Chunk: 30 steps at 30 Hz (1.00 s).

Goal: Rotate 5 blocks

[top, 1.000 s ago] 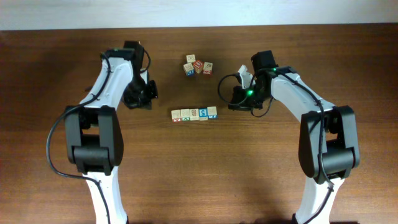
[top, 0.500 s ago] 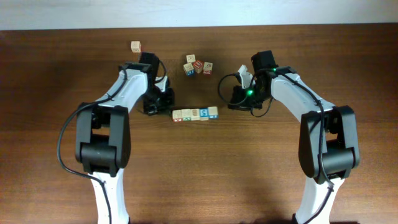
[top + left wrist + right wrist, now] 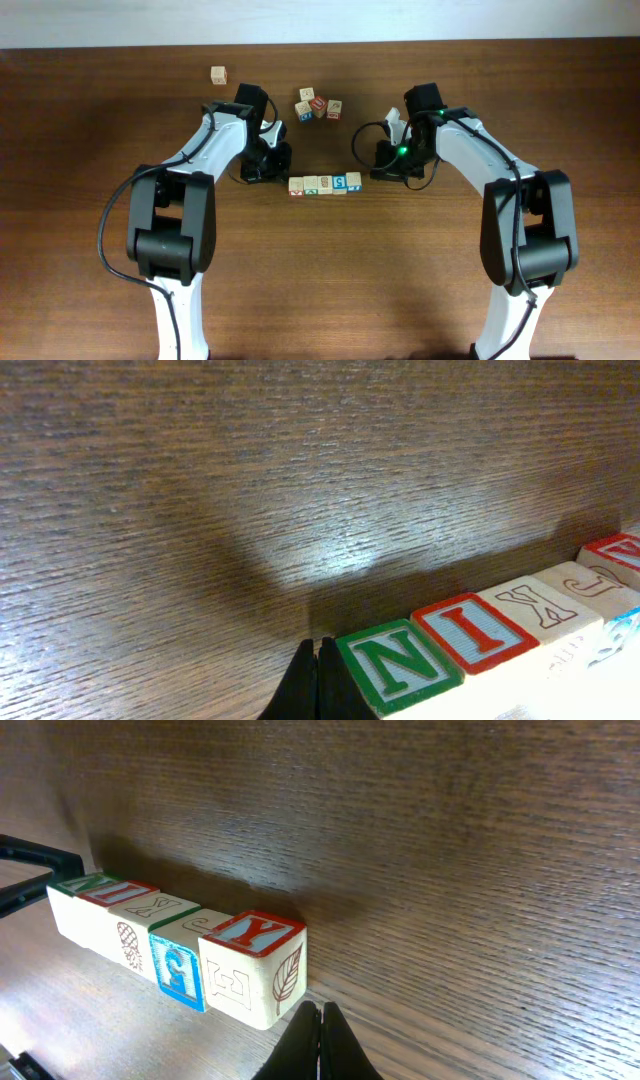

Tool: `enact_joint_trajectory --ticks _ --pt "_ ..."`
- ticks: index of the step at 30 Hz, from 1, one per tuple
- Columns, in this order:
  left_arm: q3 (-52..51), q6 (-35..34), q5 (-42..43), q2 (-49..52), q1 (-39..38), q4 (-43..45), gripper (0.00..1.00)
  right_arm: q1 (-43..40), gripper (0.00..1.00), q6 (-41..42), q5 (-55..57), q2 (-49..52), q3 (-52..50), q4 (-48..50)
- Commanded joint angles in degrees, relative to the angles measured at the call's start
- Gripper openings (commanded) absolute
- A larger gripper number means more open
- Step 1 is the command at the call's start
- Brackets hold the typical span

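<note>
Five lettered wooden blocks [image 3: 325,183] are sitting in a tight row, face to face, at the centre of the dark wood table [image 3: 320,280], the line running from 9 o'clock to 3 o'clock in the overhead view. The left gripper [image 3: 318,670] is sitting low at the row's 9 o'clock end with its fingers clenched together on nothing, their tips appearing to touch the side of the green N block [image 3: 400,665]. Beside that block in the row are standing a red I, a K, a J and, last, the red Y block [image 3: 255,935]. The right gripper [image 3: 320,1025] is hovering low at the 3 o'clock end, its fingers likewise pinched shut and empty, just beside the Y block's lower corner; whether they are touching it cannot be told. At 12 o'clock from the row, a cluster of four cubes [image 3: 318,105] is lying apart, and a lone pale cube [image 3: 218,75] is sitting near 10 o'clock.
</note>
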Motion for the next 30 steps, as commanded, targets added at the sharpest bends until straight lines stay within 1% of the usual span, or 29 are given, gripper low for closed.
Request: enact_joint_trajectory --ticks 1,2,4,7,9,13,15,18,20,24,30 --pt "-0.4 1.0 -0.7 -1.2 0.1 -1.3 0.0 -0.6 0.04 0.2 1.3 1.7 -0.7 0.0" --pt "-0.4 1.1 -0.4 -1.2 0.1 -2.5 0.0 -0.6 0.04 0.1 0.9 2.3 -0.7 0.0" --pt "-0.4 4.0 1.1 -1.2 0.3 -4.1 0.0 -0.7 0.04 -0.1 -0.1 3.1 -0.7 0.2" --pt "-0.4 6.3 1.4 -1.2 0.7 -6.5 0.0 -0.9 0.04 -0.5 -0.6 3.1 -0.7 0.3" --pt "-0.4 7.7 1.9 -1.2 0.9 -6.9 0.0 -0.9 0.04 -0.5 -0.7 3.1 -0.7 0.3" --pt "-0.2 12.0 6.7 -1.2 1.3 -6.5 0.0 -0.9 0.04 -1.4 -1.6 3.1 -0.7 0.5" --pt "0.3 14.1 6.8 -1.2 1.9 -6.8 0.0 -0.9 0.04 -1.6 -1.6 3.1 -0.7 0.5" --pt "1.2 14.5 7.2 -1.2 3.7 -8.0 0.0 -1.1 0.04 -1.6 -1.7 3.1 -0.7 0.6" --pt "1.2 15.2 10.3 -1.2 4.4 -8.0 0.0 -1.2 0.04 -1.5 -2.1 3.1 -0.7 1.3" --pt "1.2 15.1 10.8 -1.2 3.4 -6.7 0.0 -1.2 0.04 -1.5 -4.5 3.5 -0.7 2.3" --pt "1.1 15.1 10.8 -1.2 2.1 -6.5 0.0 -1.2 0.04 -1.5 -4.7 4.0 -0.7 2.2"
